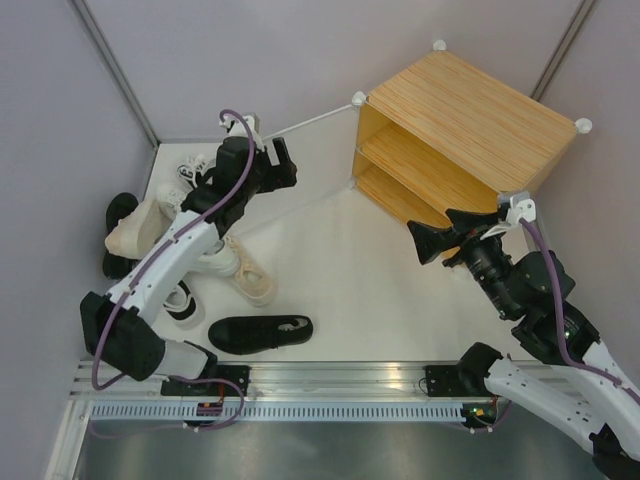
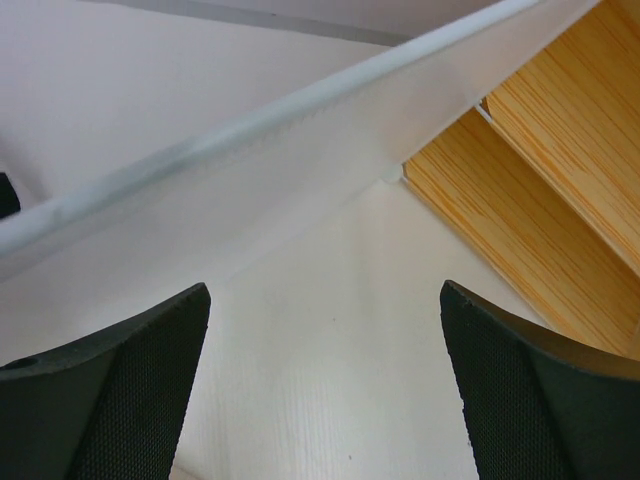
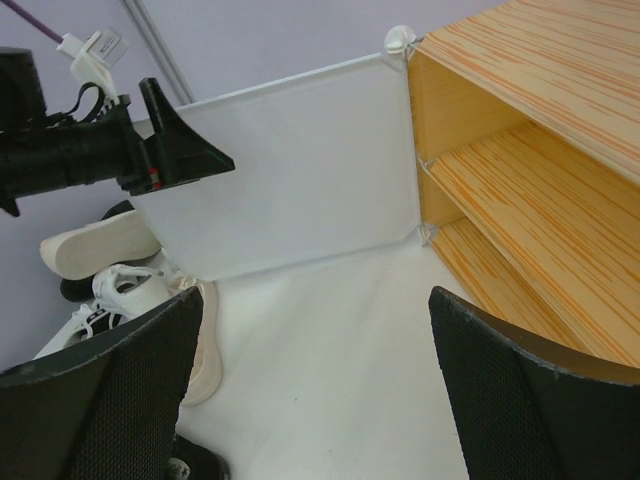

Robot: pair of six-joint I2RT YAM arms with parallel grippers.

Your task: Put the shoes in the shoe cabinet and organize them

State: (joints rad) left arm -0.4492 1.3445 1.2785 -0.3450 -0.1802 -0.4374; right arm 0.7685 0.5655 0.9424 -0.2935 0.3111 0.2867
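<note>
Only your top view catches the whole black shoe (image 1: 260,333) nearest the bases, well left of the shoe cabinet (image 1: 470,110). The other shoes (image 1: 150,225) are heaped farther left. White floor (image 1: 340,270) lies open before the cabinet. Left gripper (image 1: 285,165) gapes wide by the swung-out door (image 3: 290,170). Right gripper (image 1: 437,232), equally wide and holding nothing, faces the wood-grain shelves (image 3: 540,200).

Striped honey-wood shoe cabinet (image 1: 470,110), white door (image 3: 290,170), black shoe (image 1: 260,332), cream shoe (image 1: 135,228).

White links (image 1: 165,262), purple cables (image 1: 238,114), black left tool (image 1: 283,163)
</note>
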